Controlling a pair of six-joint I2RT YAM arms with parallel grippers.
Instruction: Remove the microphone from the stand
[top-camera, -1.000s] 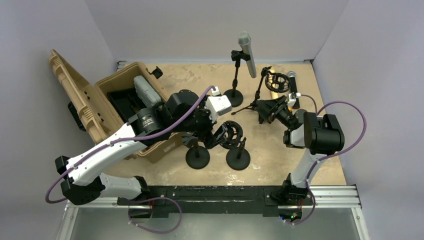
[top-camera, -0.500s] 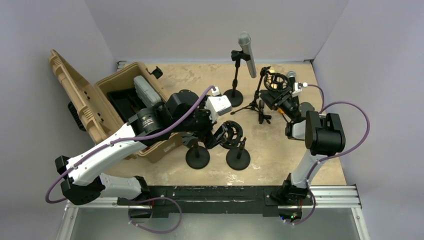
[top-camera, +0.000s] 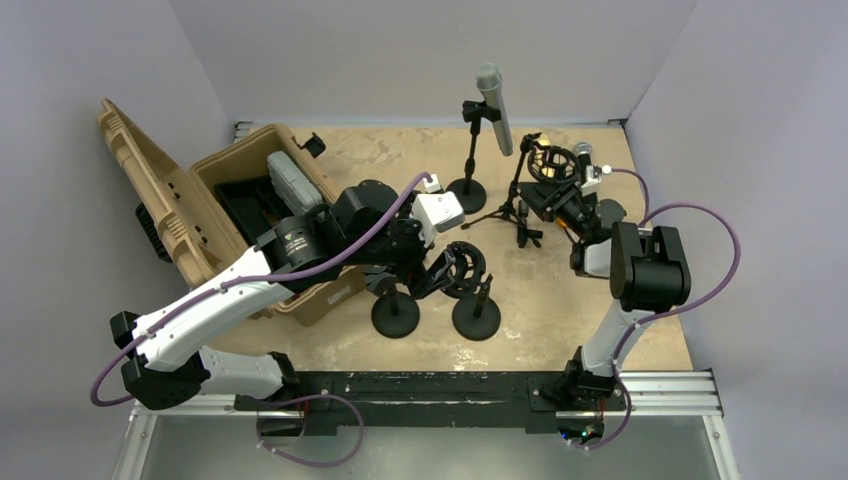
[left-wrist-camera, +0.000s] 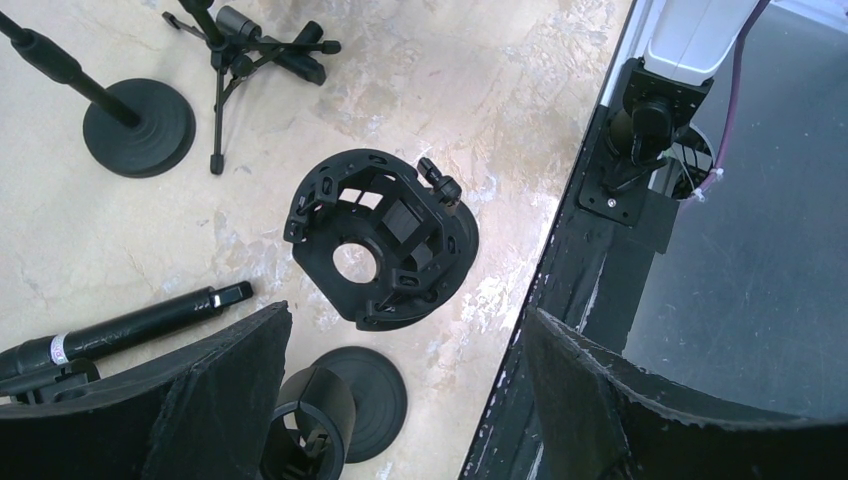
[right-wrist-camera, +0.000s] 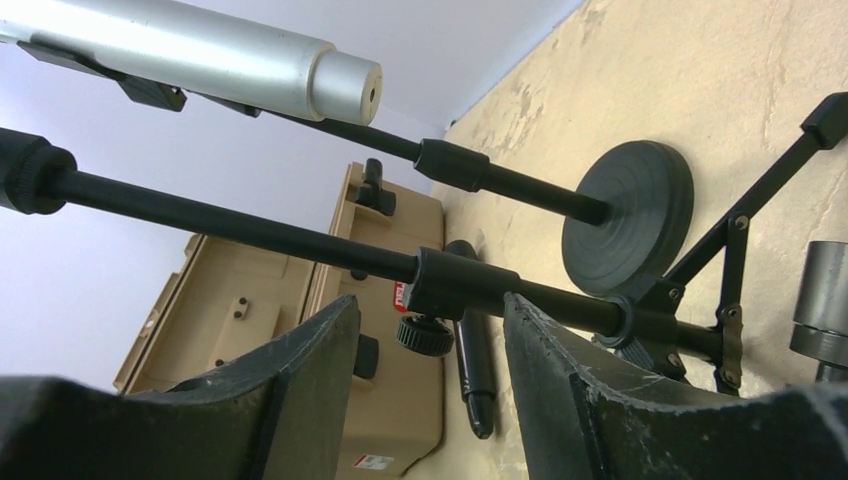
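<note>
Nothing is off yet on the worktop (top-camera: 550, 320). The silver microphone (top-camera: 497, 110) sits clipped on its round-base stand (top-camera: 467, 190) at twelve o'clock, and an empty round shock mount sits on the tripod stand (top-camera: 520, 190) at one. My right end effector (right-wrist-camera: 428, 310), part-open, is just short of that tripod's pole (right-wrist-camera: 230, 228); my left end effector (left-wrist-camera: 405, 315) hangs wide open, empty.

Robot lab test cell: plain grey walls (top-camera: 400, 50) boxing tabletop (top-camera: 545, 305), aluminium mounting rail (top-camera: 670, 385).
</note>
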